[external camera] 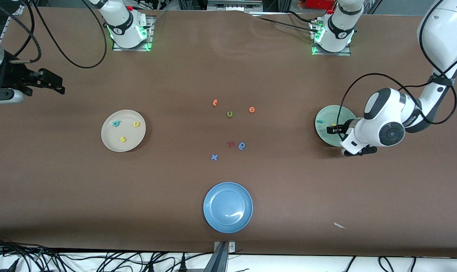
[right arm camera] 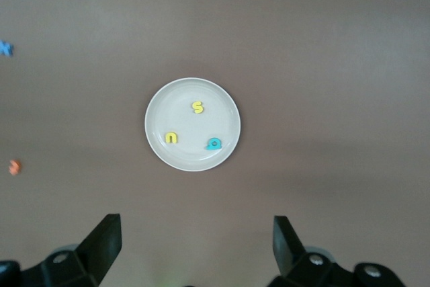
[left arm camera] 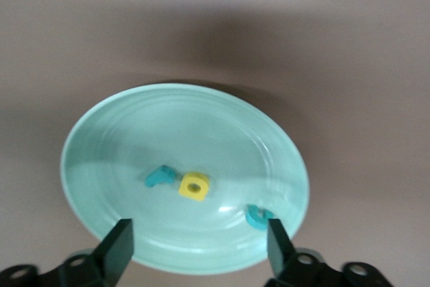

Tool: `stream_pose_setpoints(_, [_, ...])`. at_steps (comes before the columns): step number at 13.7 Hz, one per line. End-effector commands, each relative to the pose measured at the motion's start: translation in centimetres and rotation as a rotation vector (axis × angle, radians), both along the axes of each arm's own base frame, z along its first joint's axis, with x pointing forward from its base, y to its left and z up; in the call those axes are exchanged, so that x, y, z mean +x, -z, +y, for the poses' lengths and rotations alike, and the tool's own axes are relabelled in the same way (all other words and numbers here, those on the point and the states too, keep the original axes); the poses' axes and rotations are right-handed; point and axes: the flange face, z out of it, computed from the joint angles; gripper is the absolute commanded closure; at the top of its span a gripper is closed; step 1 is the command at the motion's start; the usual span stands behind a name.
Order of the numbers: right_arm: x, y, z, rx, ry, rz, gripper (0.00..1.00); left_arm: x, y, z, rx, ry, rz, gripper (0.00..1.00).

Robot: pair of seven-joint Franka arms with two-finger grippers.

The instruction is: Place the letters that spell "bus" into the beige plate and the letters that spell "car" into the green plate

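left gripper (left arm camera: 198, 247) hangs low over the green plate (external camera: 323, 132), and on my screen its two fingers (left arm camera: 115, 245) stand wide apart with nothing between them and nothing touching them. from the left wrist view i see three small letters lying in this plate: a blue-teal "r" (left arm camera: 160, 176), a yellow "a" (left arm camera: 193, 186) just beside it, and a teal "c" (left arm camera: 257, 216) a little apart, close to the rim. in the front view the arm covers a part of the plate, so i find there only the teal letter (external camera: 320, 121) and a bit of yellow.

the right gripper (right arm camera: 195, 243) waits high at the right arm's end of the table, its fingers also fully spread and empty. it looks down at the beige plate (external camera: 109, 141), which holds the teal "b" (external camera: 117, 123), the yellow "u" (external camera: 136, 124) and the yellow "s" (external camera: 122, 139), all apart from each other.

the blue plate (external camera: 213, 219) stands nearest to the front camera and i see no letter in it. between the plates, on the brown table (external camera: 62, 189), some loose letters lie: an olive "u" (external camera: 229, 114), an orange "e" (external camera: 252, 109), another orange letter (external camera: 215, 102), a dark red letter (external camera: 231, 144), a blue round letter (external camera: 242, 145) and a blue "x" (external camera: 214, 157).
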Motion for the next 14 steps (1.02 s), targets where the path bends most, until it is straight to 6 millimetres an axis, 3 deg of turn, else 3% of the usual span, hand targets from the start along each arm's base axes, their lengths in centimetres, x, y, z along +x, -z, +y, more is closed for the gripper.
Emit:
stream_pose_setpoints(1, [0.2,-0.1,-0.7,-0.037,-0.119,0.008,0.00,1.8,-7.6,-0.7,0.024,0.020,0.008,0.00])
stream_pose_setpoints(5, [0.2,-0.5,1.7,-0.043,-0.024,0.002,0.00,3.9,-16.8,0.5,0.027,-0.011,0.004,0.00])
stream_pose_setpoints(8, [0.2,-0.5,1.9,-0.040,-0.025,0.003,0.00,4.7,-22.0,2.0,0.027,-0.037,-0.023,0.00])
stream_pose_setpoints(11, [0.2,-0.9,1.9,-0.013,-0.018,0.018,0.00,4.6,-25.2,2.6,0.011,-0.020,-0.038,0.00])
stream_pose_setpoints(14, [0.6,-0.9,1.9,0.035,-0.007,0.024,0.00,4.5,-26.8,3.9,-0.021,0.081,-0.058,0.00])
